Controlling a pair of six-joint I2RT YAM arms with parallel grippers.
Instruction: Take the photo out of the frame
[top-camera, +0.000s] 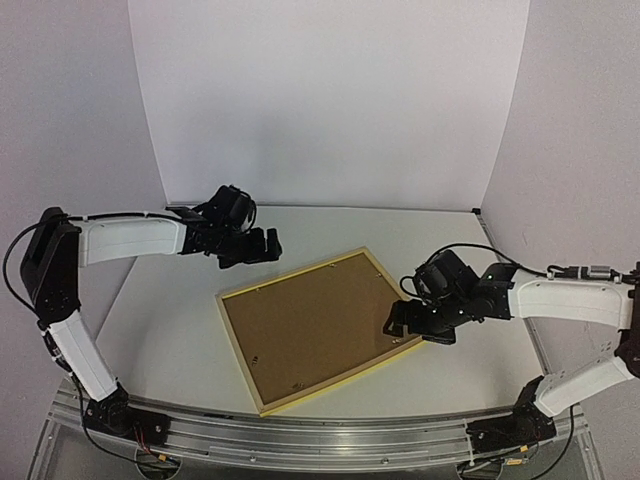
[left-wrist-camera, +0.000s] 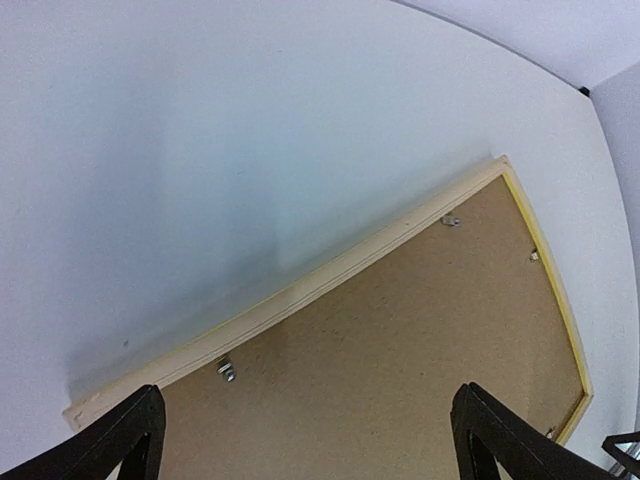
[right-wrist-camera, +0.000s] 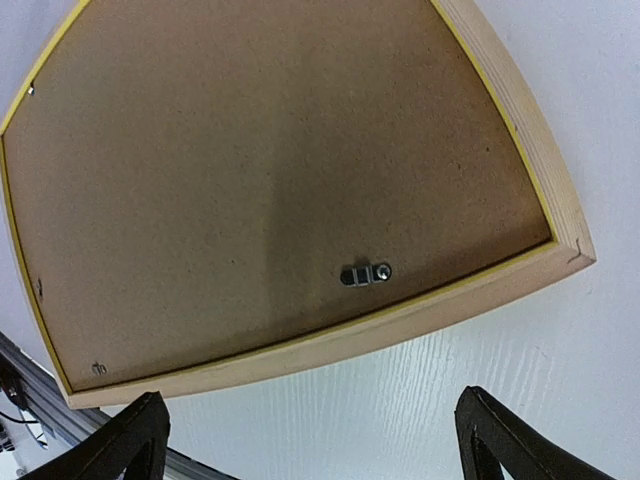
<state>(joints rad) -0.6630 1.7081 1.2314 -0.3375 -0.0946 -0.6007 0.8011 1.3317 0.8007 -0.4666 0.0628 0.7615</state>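
The frame (top-camera: 300, 272) lies face down and skewed in the middle of the white table, its yellow rim around a brown backing board (top-camera: 315, 325). The photo is hidden beneath that board. My left gripper (top-camera: 262, 248) hovers open just beyond the frame's far left edge. In the left wrist view the rim (left-wrist-camera: 330, 280) and a small metal clip (left-wrist-camera: 227, 371) show ahead of the left gripper (left-wrist-camera: 310, 420). My right gripper (top-camera: 405, 322) stands open at the frame's right edge. The right wrist view shows the rim (right-wrist-camera: 400, 325) and a turn clip (right-wrist-camera: 365, 273) ahead of the right gripper (right-wrist-camera: 310, 420), with nothing between its fingers.
White backdrop panels close off the back and both sides of the table (top-camera: 440, 240). An aluminium rail (top-camera: 320, 440) runs along the near edge and carries both arm bases. More small clips (left-wrist-camera: 451, 220) sit along the inside of the frame's rim.
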